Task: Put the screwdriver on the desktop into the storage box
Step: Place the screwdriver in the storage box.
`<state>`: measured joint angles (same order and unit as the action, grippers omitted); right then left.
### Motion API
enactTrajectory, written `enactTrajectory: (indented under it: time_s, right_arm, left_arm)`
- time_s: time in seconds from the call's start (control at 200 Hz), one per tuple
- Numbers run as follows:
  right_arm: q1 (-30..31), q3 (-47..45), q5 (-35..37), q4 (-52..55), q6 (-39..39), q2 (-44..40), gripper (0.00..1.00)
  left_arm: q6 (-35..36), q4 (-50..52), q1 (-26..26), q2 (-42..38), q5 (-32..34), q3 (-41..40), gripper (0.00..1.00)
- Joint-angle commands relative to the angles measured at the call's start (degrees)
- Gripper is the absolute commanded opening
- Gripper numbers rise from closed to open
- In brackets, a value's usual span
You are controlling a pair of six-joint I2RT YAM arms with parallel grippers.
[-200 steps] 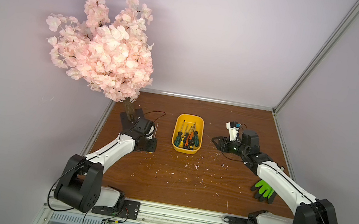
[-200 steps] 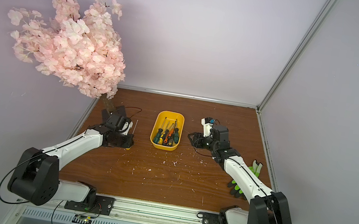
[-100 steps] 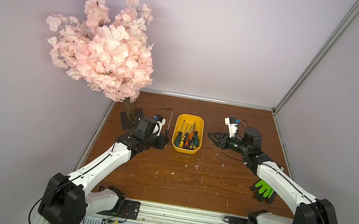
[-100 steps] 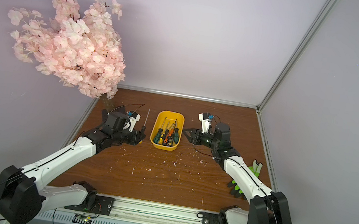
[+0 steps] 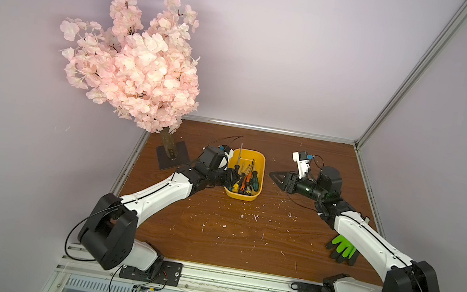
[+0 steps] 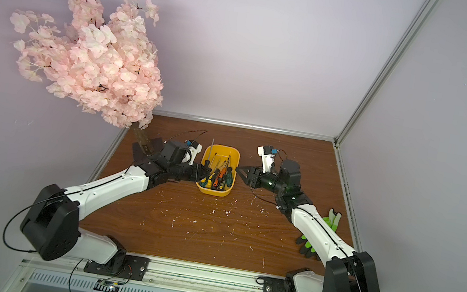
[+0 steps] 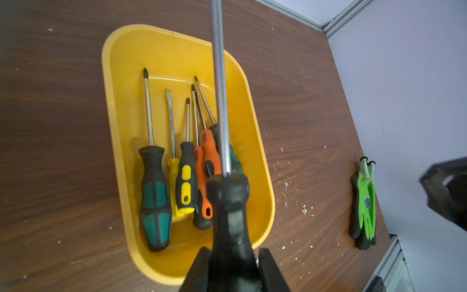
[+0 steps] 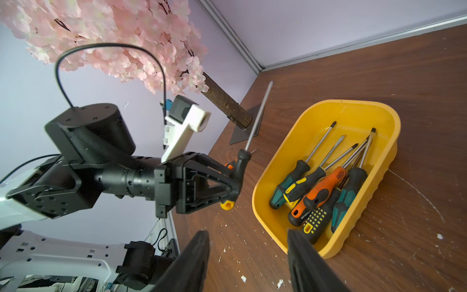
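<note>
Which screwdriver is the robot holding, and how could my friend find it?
Find the pink blossom tree, then the yellow box beside it. At the box's edge nearest the tree, the left arm's fingers pinch one screwdriver. It is the only one lifted up, with a black handle and a long metal rod.

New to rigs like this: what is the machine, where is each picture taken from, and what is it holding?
These are two robot arms fixed at the near edge of the desktop, each ending in a two-fingered gripper. Both top views look down on the whole scene; the other two come from a camera on each wrist. On the desktop are a yellow storage box with several screwdrivers in it, a pink blossom tree in a far corner and green-and-black gloves by the right arm. The left gripper is shut on a black-handled screwdriver, held up beside the box, not yet in it. The right gripper is open and empty.
</note>
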<state>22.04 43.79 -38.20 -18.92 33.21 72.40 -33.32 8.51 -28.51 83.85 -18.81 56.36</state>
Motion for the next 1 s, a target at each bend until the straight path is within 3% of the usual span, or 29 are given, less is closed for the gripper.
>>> enactTrajectory:
  time_s: [0.0, 0.165, 0.631, 0.996]
  right_arm:
    - [0.0, -0.7, 1.9, 0.8, -1.1, -3.1, 0.56]
    - [-0.5, -1.7, 3.5, 2.7, -2.0, -4.9, 0.56]
    - [-2.3, -3.1, 4.1, 3.2, -2.4, -6.0, 0.56]
    - [-3.0, -3.2, 3.3, 1.9, -2.1, -5.2, 0.56]
  left_arm:
    - [-0.7, 2.1, -0.6, 4.8, 1.7, 5.2, 0.01]
    - [0.2, 7.7, -0.8, 12.8, 1.1, 11.7, 0.01]
    - [1.0, 11.4, -2.9, 23.4, 3.5, 17.7, 0.07]
    - [1.6, 13.5, -3.1, 23.0, 5.8, 18.5, 0.3]
